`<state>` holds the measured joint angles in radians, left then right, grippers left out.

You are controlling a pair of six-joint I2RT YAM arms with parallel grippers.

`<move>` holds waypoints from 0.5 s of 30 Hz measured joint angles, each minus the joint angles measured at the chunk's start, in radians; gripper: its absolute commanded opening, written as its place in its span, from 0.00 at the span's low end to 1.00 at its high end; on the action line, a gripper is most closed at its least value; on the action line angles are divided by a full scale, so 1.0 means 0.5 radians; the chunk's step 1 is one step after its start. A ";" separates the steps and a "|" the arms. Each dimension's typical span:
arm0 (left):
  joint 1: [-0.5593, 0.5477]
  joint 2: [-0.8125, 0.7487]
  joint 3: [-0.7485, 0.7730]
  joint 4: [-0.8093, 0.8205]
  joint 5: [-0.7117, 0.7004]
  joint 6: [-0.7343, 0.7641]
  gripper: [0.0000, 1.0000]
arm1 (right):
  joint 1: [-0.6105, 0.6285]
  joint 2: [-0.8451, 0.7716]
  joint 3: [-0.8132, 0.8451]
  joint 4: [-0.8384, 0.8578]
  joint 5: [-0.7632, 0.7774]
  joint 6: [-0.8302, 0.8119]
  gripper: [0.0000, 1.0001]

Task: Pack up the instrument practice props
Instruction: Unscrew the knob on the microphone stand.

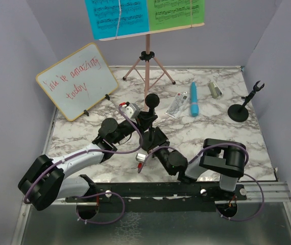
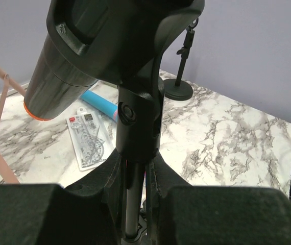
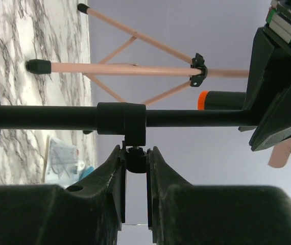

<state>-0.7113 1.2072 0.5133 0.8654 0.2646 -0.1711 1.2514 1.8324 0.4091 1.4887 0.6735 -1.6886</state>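
Sight from above is poor: the left gripper (image 1: 137, 119) and right gripper (image 1: 154, 140) crowd a mic stand (image 1: 146, 114) mid-table, hiding its base, with the black microphone (image 1: 152, 100) on top. In the left wrist view, fingers (image 2: 104, 179) pinch the stand's thin pole under the clip, and the microphone is cut off above. In the right wrist view, fingers (image 3: 111, 173) squeeze a small knob (image 3: 135, 159) on the pole's collar, with the base half out of frame.
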 measured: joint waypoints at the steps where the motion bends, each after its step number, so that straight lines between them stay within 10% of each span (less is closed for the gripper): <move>1: -0.002 -0.006 0.000 -0.008 -0.006 0.000 0.00 | 0.002 -0.008 0.000 -0.005 -0.001 0.034 0.24; 15: -0.013 -0.047 0.000 -0.074 -0.047 0.039 0.00 | 0.051 -0.752 0.019 -1.182 -0.245 1.320 0.59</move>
<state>-0.7177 1.1839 0.5133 0.8284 0.2413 -0.1516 1.2770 1.4567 0.4187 0.8978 0.5510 -1.0286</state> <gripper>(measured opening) 0.199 0.561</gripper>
